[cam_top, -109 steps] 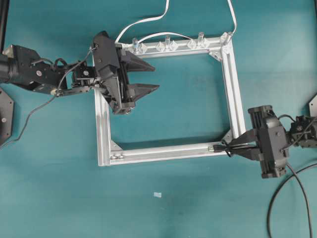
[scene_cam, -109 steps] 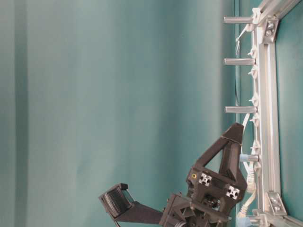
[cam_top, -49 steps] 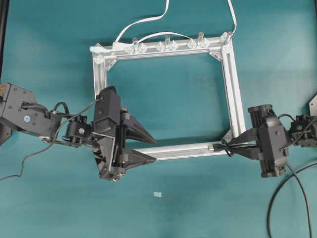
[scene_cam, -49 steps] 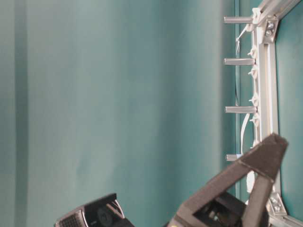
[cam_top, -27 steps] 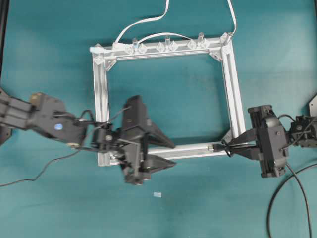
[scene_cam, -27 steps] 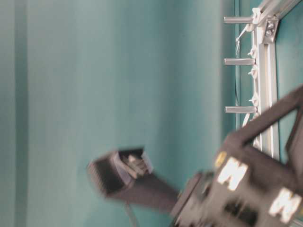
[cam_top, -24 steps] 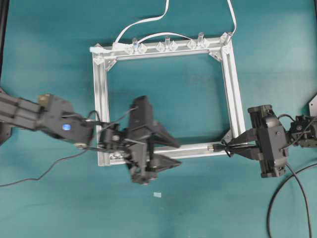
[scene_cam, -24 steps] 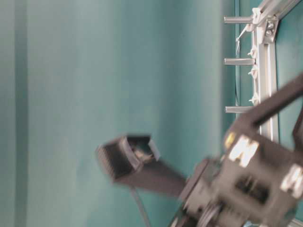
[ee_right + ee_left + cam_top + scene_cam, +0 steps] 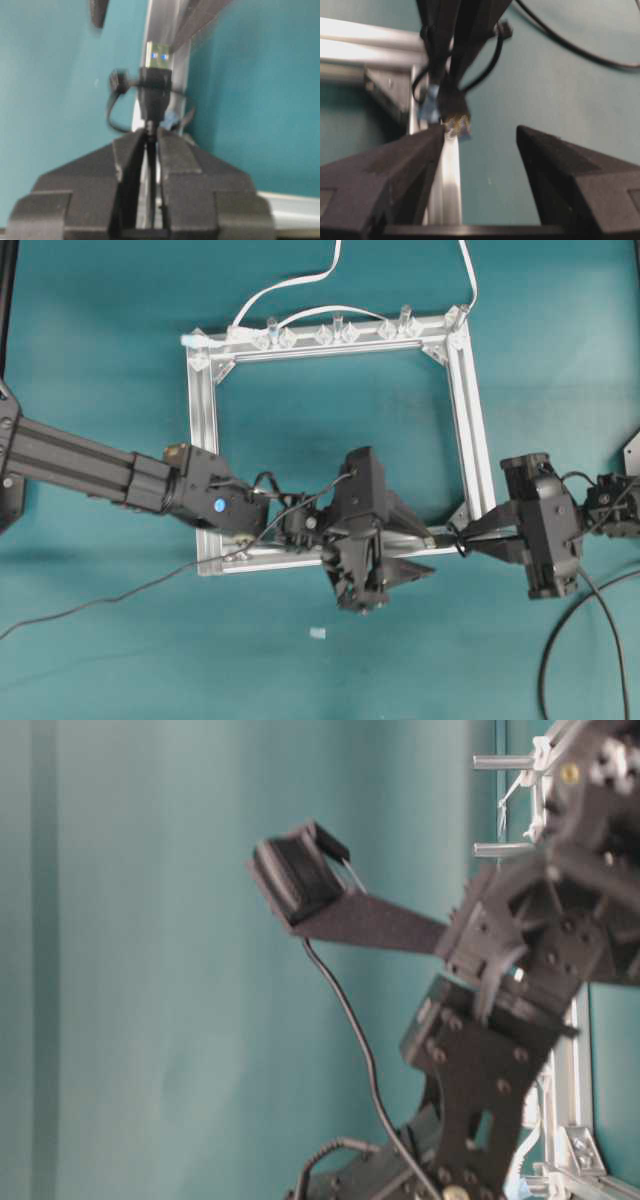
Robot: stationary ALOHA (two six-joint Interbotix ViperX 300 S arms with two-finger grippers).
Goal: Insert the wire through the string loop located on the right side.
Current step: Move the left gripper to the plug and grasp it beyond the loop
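Poking from the right pincer [image 9: 150, 131], the wire [image 9: 153, 85] seemingly threads the string loop [image 9: 116, 107].

Robotics lab test bench: teal-covered tabletop [image 9: 100, 660], a square aluminium frame [image 9: 470, 420] with clear clips and white cables [image 9: 290, 285], two black robot arms, teal backdrop behind.
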